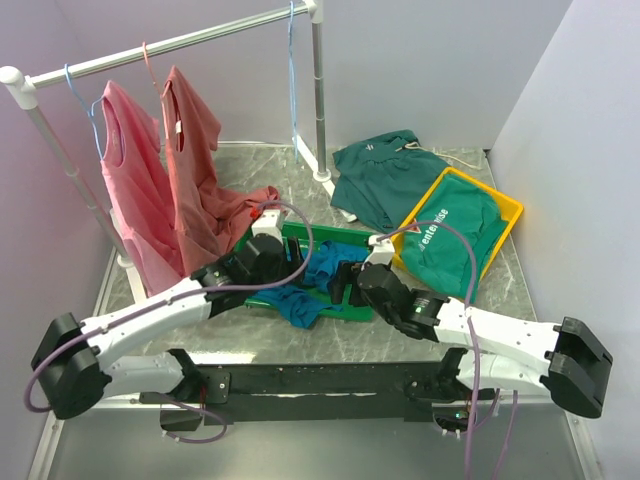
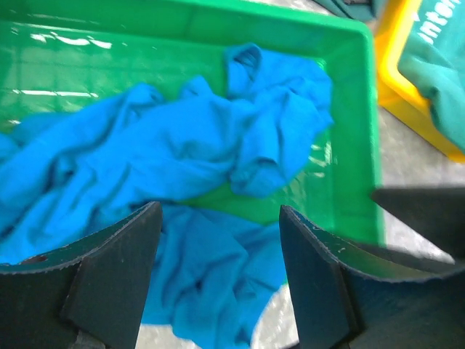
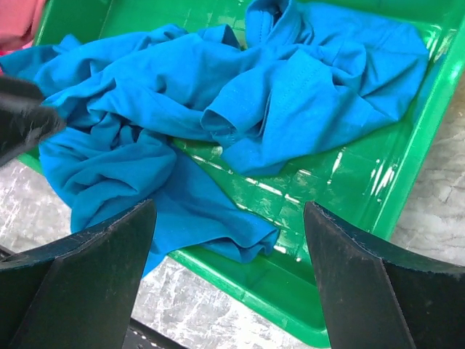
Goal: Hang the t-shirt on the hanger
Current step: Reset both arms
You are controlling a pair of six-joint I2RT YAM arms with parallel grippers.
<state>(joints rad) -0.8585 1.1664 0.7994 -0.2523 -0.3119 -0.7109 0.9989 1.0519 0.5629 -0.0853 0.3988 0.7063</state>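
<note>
The salmon-red t-shirt (image 1: 195,160) hangs from the rail on the coral-pink hanger (image 1: 148,68). Its lower part drapes onto the table beside the green tray (image 1: 330,232), and a corner shows in the right wrist view (image 3: 18,18). My left gripper (image 1: 296,262) is open and empty over the tray, above a small blue garment (image 2: 182,145). My right gripper (image 1: 346,280) is open and empty over the tray's near edge (image 3: 290,305), above the same blue garment (image 3: 182,87). In the wrist views the left gripper (image 2: 219,211) and right gripper (image 3: 229,207) hold nothing.
A lighter pink shirt (image 1: 125,170) hangs on a blue hanger left of the t-shirt. Another blue hanger (image 1: 292,70) hangs near the rack's right post (image 1: 318,100). A dark green garment (image 1: 385,170) lies at the back. A yellow tray (image 1: 512,215) holds a green shirt.
</note>
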